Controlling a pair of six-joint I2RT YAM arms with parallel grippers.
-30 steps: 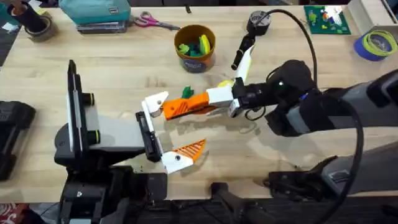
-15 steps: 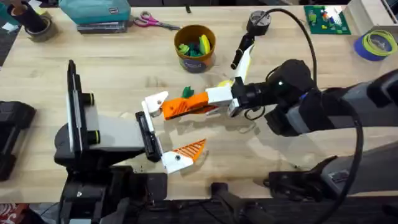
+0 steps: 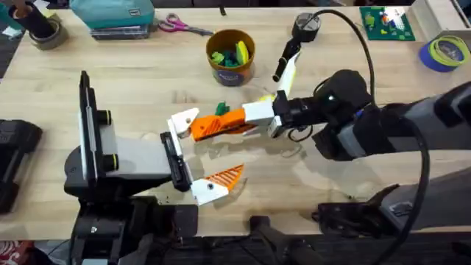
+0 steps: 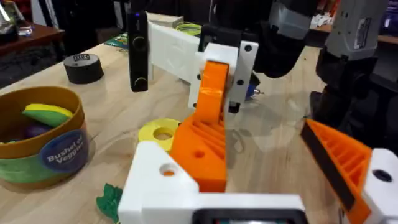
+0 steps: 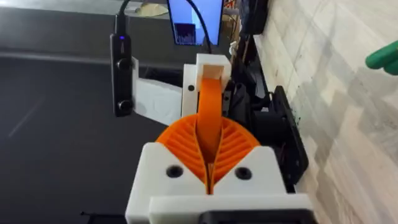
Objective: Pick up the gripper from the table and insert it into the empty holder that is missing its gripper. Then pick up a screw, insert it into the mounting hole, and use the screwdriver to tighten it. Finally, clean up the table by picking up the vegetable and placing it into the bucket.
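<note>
The right gripper, reaching left from a low, level forearm, is clamped on the orange gripper, hiding its rear end while its tip meets the holder. The left gripper lies flat, fingers apart. The vegetable peeks out just behind.

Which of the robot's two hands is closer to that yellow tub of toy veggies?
The right hand. It sits just below the yellow tub in the overhead view, clamped on the orange finger. The left hand lies lower still, towards the table's near edge.
</note>
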